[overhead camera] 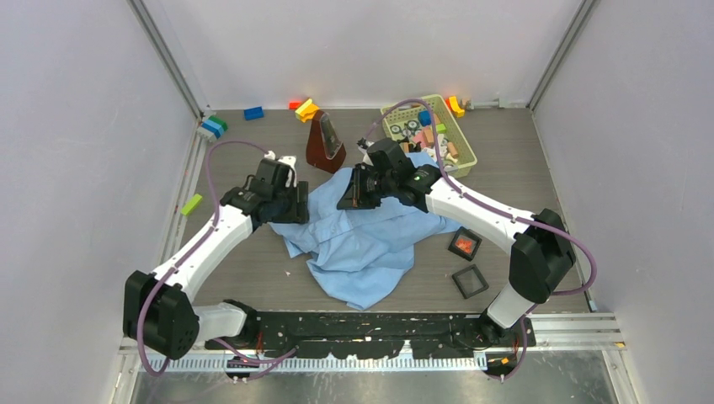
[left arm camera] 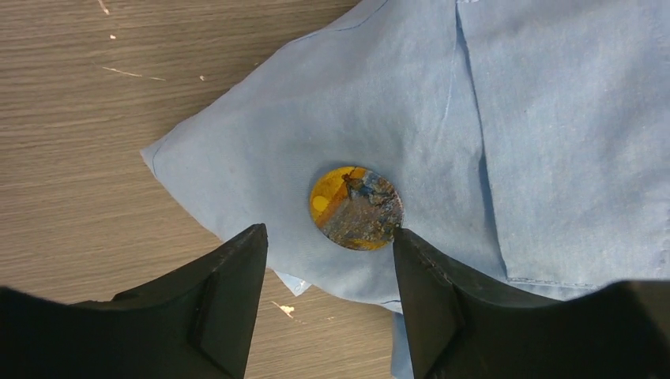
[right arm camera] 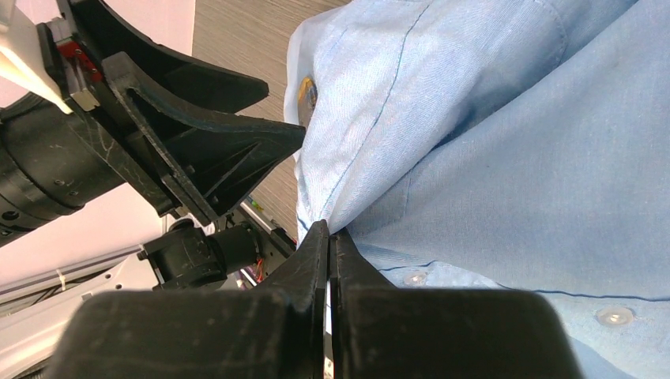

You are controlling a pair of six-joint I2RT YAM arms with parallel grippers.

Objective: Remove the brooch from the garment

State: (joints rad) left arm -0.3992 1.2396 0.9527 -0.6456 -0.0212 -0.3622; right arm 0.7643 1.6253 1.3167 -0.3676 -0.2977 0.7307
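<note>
Blue shirt (overhead camera: 362,248) lies crumpled mid-worktop (overhead camera: 522,168), and there's the round orange-and-blue brooch (left arm camera: 355,208), pinned near the shirt's left corner. Left pincer (left arm camera: 329,235) hovers right over it, jaws spread well apart and gripping nothing. The brooch lies just ahead of the gap, its edge close by one fingertip (left arm camera: 407,245). Right pincer (right arm camera: 325,233) is clamped tight on a fold of shirt just beside it.
</note>
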